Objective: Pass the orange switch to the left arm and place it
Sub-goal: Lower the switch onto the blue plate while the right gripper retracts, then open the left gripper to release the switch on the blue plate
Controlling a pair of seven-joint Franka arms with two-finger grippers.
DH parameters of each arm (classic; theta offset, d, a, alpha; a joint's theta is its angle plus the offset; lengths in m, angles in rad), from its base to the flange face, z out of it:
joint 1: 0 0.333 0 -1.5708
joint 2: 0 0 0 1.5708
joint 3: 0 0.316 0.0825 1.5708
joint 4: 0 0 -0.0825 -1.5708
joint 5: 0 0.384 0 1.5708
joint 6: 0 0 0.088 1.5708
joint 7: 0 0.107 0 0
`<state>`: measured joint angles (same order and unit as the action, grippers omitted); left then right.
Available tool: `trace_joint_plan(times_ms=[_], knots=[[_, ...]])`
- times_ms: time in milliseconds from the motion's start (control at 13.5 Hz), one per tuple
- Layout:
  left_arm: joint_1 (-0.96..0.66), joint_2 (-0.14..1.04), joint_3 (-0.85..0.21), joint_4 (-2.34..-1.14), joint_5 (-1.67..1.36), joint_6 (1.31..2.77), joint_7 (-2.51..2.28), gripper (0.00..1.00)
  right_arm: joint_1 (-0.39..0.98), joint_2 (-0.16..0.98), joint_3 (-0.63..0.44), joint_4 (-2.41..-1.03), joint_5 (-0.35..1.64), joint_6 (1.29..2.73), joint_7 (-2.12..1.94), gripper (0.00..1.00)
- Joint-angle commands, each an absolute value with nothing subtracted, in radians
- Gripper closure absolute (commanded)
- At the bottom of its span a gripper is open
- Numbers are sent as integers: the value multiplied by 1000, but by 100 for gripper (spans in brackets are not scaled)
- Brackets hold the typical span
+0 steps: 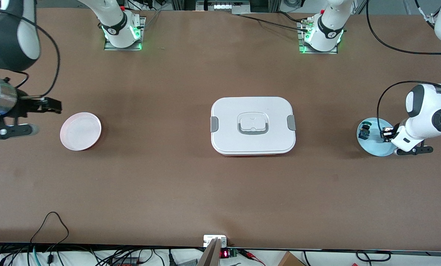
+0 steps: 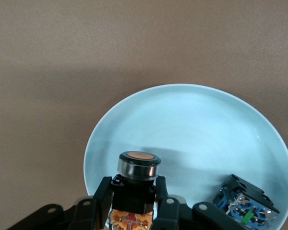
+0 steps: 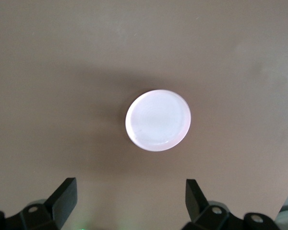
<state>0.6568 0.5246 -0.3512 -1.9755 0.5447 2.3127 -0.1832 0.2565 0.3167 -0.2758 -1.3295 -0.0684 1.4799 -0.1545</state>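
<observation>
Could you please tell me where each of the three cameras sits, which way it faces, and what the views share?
Front view: high across the table, facing both arms' bases; shows the box mid-table, the left hand at the blue plate and the right hand moving high above the table near the pink plate.
Left wrist view: on the left arm, looking down at the orange switch between its fingers, over that plate with a blue-and-green component.
Right wrist view: on the right arm, looking down on the pink plate, fingers apart.
Each wrist view shares its plate with the front view.

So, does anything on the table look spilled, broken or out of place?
Nothing stands out. The large white lidded box sits closed, the pink round plate lies flat, and the small blue-and-green component rests on the light-blue round plate.
</observation>
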Motion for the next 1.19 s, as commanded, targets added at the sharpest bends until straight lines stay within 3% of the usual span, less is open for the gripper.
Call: trace_joint_plan(times_ms=[0,148,519,816,964,1113], knots=[[686,454,-365,-2106,566,2460,-227,96,101,290,-148,-1348,-48,1488,-97,0],[712,462,-359,-2163,569,2602,-224,96,-18,255,6,-1387,-70,1500,-66,0],[718,462,-357,-2166,612,2614,-213,93,-20,198,14,-1480,-55,1541,-60,0],[722,465,-357,-2164,615,2612,-163,63,-23,62,11,-1704,-34,1718,-60,0],[742,466,-359,-2163,617,2612,-153,59,-25,48,8,-1720,-44,1704,-61,0],[744,466,-359,-2160,617,2612,-121,46,-26,57,8,-1703,-44,1687,-22,0]])
